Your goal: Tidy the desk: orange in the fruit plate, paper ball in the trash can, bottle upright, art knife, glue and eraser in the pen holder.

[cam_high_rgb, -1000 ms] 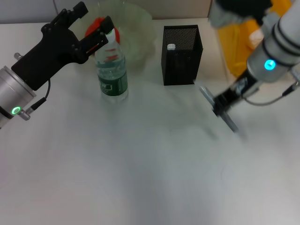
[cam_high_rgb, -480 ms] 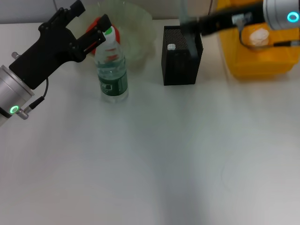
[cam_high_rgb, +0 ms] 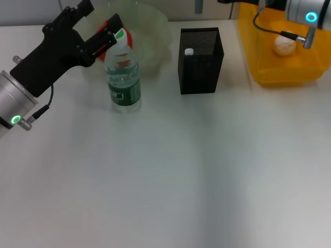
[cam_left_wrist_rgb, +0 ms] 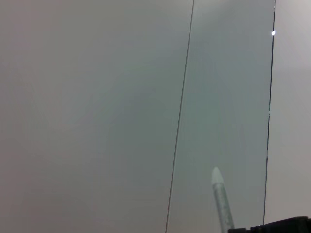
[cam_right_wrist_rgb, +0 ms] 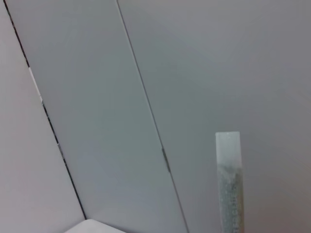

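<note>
Head view: the right gripper (cam_high_rgb: 227, 1) has swung up from the desk (cam_high_rgb: 165, 181) to the far edge above the pen holder (cam_high_rgb: 200, 59), carrying the glue (cam_high_rgb: 198, 6) (its grip itself is out of sight); the left gripper (cam_high_rgb: 103, 31) still brackets the upright bottle (cam_high_rgb: 123, 72), fingers spread.

Left wrist view: only wall panels and a pale tip.

Right wrist view: the glue (cam_right_wrist_rgb: 228, 179) stands up against the wall, so likely 1 drop remains.
</note>
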Action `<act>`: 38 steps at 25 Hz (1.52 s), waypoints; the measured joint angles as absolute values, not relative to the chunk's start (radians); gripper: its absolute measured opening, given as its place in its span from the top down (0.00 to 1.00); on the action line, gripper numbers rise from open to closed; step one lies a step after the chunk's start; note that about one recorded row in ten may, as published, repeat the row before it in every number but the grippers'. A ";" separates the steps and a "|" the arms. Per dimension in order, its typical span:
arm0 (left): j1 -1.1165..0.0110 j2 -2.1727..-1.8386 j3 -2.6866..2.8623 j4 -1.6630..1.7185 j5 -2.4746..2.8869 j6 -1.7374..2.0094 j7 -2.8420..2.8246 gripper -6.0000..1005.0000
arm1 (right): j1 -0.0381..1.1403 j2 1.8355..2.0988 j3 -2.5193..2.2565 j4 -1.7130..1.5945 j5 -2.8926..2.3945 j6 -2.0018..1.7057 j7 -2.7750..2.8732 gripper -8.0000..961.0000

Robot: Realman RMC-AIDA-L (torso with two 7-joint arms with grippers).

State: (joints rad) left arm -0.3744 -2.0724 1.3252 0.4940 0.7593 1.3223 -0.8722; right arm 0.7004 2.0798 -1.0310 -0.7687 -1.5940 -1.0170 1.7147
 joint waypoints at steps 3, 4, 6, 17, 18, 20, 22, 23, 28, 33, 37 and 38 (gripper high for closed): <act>-0.375 -2.072 1.325 0.494 0.759 1.322 -0.872 0.19 | 0.728 2.080 -0.993 -0.682 -1.587 -1.016 1.600 0.85; -0.375 -2.072 1.325 0.494 0.759 1.322 -0.873 0.19 | 0.732 2.081 -0.985 -0.659 -1.581 -1.015 1.556 0.85; -0.377 -2.072 1.325 0.494 0.759 1.322 -0.873 0.19 | 0.734 2.083 -0.982 -0.627 -1.555 -1.011 1.482 0.85; -0.381 -2.071 1.325 0.492 0.758 1.324 -0.869 0.19 | 0.740 2.086 -0.987 -0.383 -1.249 -0.978 0.873 0.83; -0.381 -2.071 1.325 0.492 0.758 1.324 -0.869 0.19 | 0.744 2.086 -0.986 -0.360 -1.230 -0.977 0.830 0.83; -0.381 -2.071 1.325 0.492 0.758 1.324 -0.869 0.19 | 0.750 2.086 -0.986 -0.322 -1.198 -0.976 0.761 0.83; -0.380 -2.070 1.325 0.492 0.756 1.324 -0.868 0.19 | 0.756 2.088 -0.987 -0.282 -1.173 -0.976 0.694 0.83; -0.380 -2.070 1.325 0.492 0.756 1.324 -0.868 0.19 | 0.756 2.088 -0.987 -0.282 -1.173 -0.976 0.694 0.83; -0.381 -2.069 1.325 0.493 0.752 1.322 -0.867 0.19 | 0.767 2.090 -0.986 -0.245 -1.169 -0.978 0.650 0.83; -0.382 -2.069 1.322 0.494 0.751 1.321 -0.867 0.19 | 0.787 2.091 -0.988 -0.211 -1.134 -0.991 0.655 0.83; -0.383 -2.069 1.313 0.494 0.750 1.323 -0.867 0.19 | 0.802 2.092 -0.988 -0.181 -1.121 -0.997 0.655 0.83; -0.383 -2.069 1.313 0.493 0.750 1.324 -0.867 0.19 | 0.808 2.093 -0.988 -0.171 -1.120 -0.998 0.655 0.83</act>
